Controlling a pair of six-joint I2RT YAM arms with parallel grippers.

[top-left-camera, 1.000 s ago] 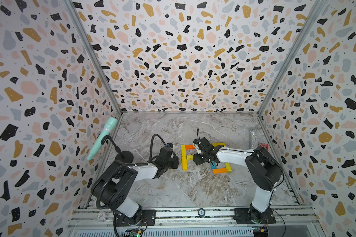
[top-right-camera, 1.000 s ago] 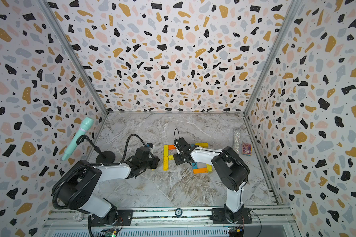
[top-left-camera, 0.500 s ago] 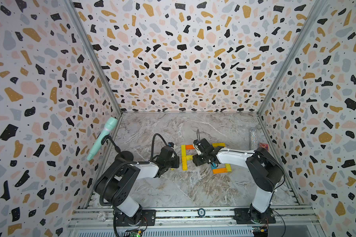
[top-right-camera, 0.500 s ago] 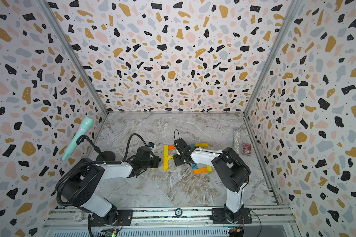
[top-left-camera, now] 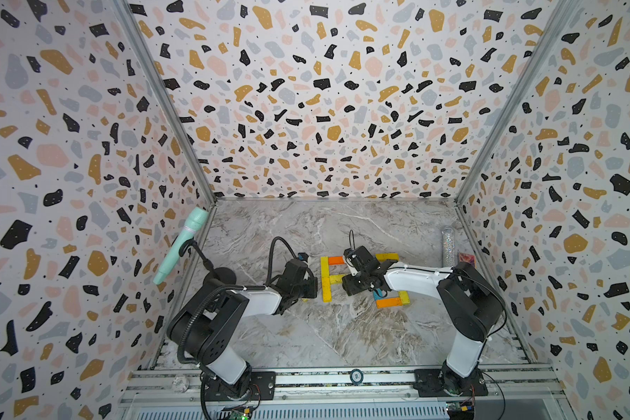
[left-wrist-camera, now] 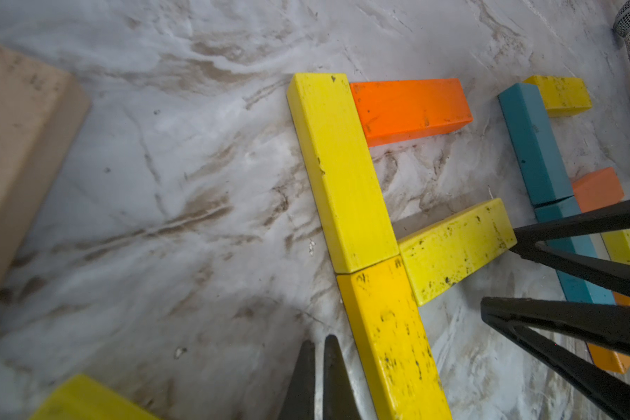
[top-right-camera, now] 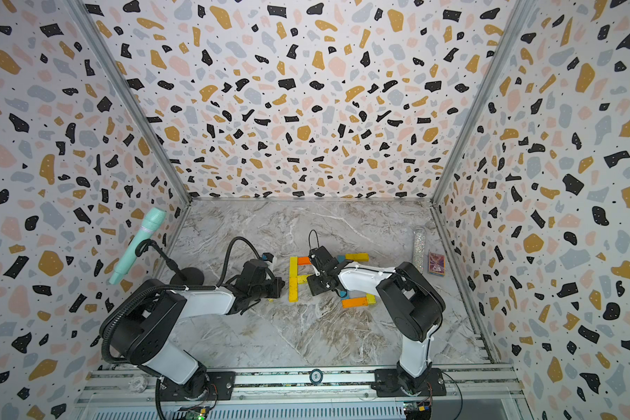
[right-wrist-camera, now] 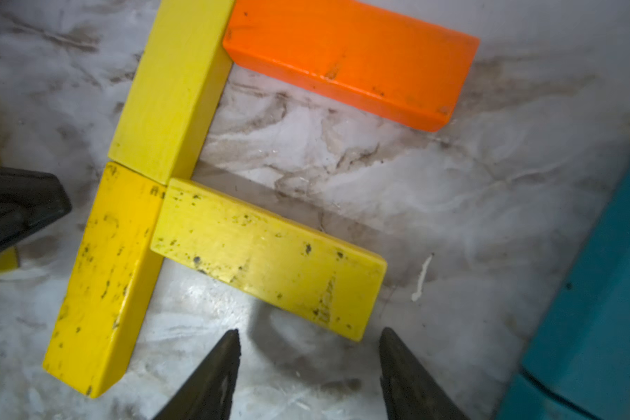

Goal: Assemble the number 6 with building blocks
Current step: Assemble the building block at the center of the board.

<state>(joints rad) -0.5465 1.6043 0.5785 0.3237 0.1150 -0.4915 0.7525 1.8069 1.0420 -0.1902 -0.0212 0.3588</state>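
Crosswise, scuffed yellow block [right-wrist-camera: 266,258] abuts yellow column [right-wrist-camera: 171,91]; right claw [right-wrist-camera: 310,331] released, left claw [left-wrist-camera: 319,349] clenched.

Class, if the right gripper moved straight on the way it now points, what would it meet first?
Probably the speckled yellow block, lying just ahead of the open right gripper. The gripper's height is unclear, so it might pass over the block.

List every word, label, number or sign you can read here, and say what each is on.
None can be read.
Card box: printed pattern, too small to read.
Round badge on the front rail: too small to read.
Building blocks: only scuff marks, no text.
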